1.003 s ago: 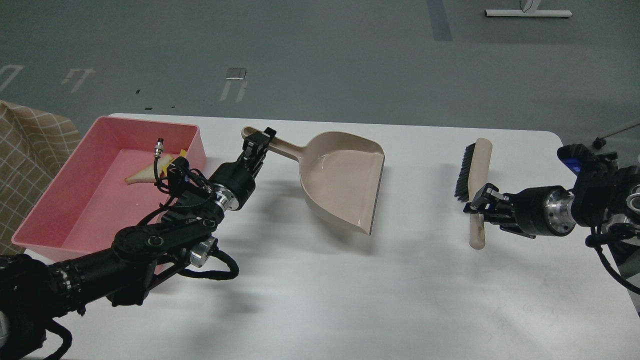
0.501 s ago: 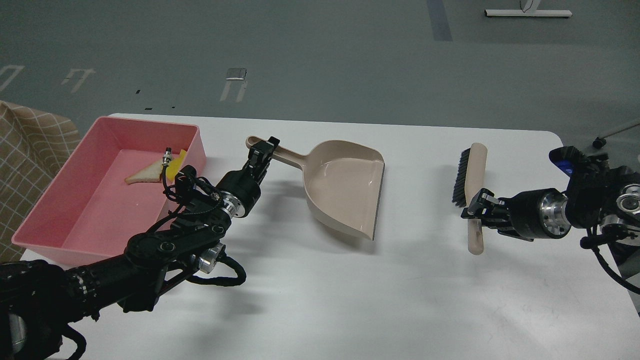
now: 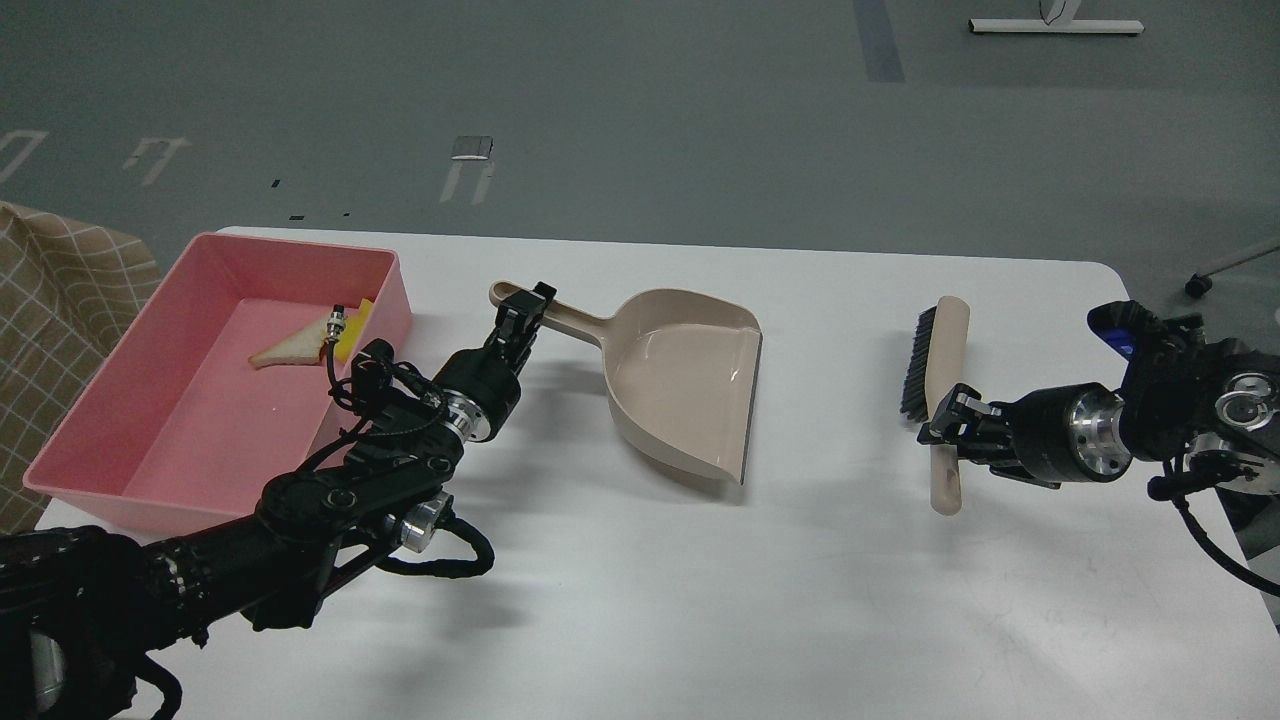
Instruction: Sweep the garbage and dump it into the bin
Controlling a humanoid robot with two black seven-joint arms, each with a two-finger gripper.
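Note:
The pink bin [image 3: 170, 420] stands at the table's left. In its far part lie the white bread slice [image 3: 288, 348] and the yellow sponge [image 3: 360, 316], which a cable plug on my left arm partly hides. My left gripper [image 3: 520, 316] is shut on the handle of the beige dustpan [image 3: 690, 385], whose empty scoop lies right of the bin with its mouth to the right. My right gripper [image 3: 950, 425] is shut on the handle of the beige brush [image 3: 944, 350], black bristles facing left, at the table's right.
The white table [image 3: 700, 600] has a rounded far right corner near the brush. A tan checkered cloth [image 3: 60, 290] is left of the bin. Grey floor lies beyond the far edge.
The dustpan has come down and levelled, shifting slightly toward me with my left gripper. My right gripper and the brush have moved a little left.

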